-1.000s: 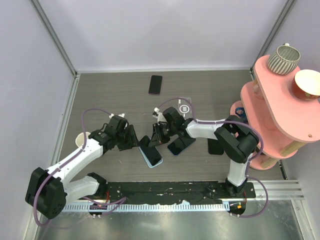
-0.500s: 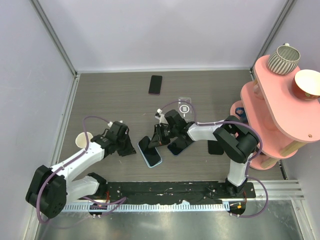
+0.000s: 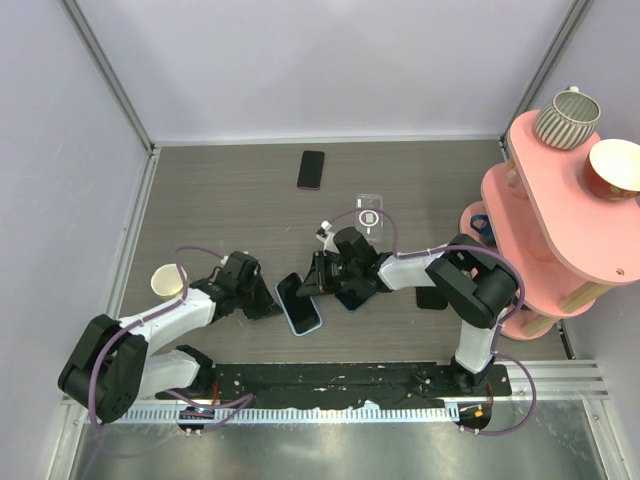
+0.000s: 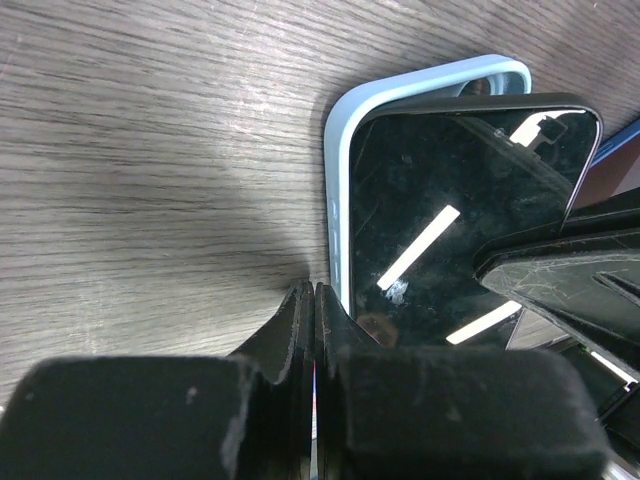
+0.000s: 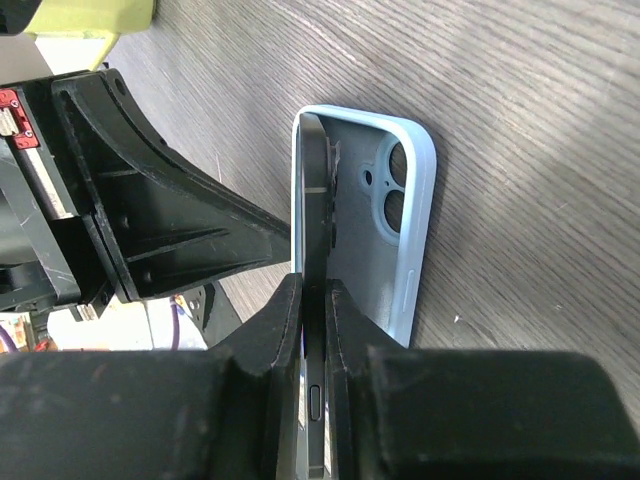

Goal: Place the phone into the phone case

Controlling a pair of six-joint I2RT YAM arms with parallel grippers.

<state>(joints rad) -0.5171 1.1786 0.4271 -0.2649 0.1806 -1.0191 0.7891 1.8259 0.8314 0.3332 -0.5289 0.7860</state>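
My right gripper (image 5: 313, 285) is shut on the flat faces of the black phone (image 5: 312, 200), holding it tilted on edge. The phone's far end sits inside the light-blue phone case (image 5: 385, 250), an empty shell with camera cut-outs lying open side up on the table. In the top view the phone (image 3: 292, 289) leans over the case (image 3: 307, 320) at the table's middle, with the right gripper (image 3: 318, 279) just right of it. My left gripper (image 4: 315, 292) is shut with nothing between its fingers. Its tips rest against the case's pale left rim (image 4: 335, 210), beside the glossy screen (image 4: 450, 190).
A transparent case with a white ring (image 3: 368, 214) lies behind the right arm. A black phone with a pinkish rim (image 3: 311, 169) lies further back. Another dark phone (image 3: 357, 294) lies under the right wrist. A yellow mug (image 3: 166, 282) stands left, a pink shelf (image 3: 545, 210) right.
My left gripper has shut and slid down and right to the case's left rim. The right gripper has lowered the phone a little toward the case.
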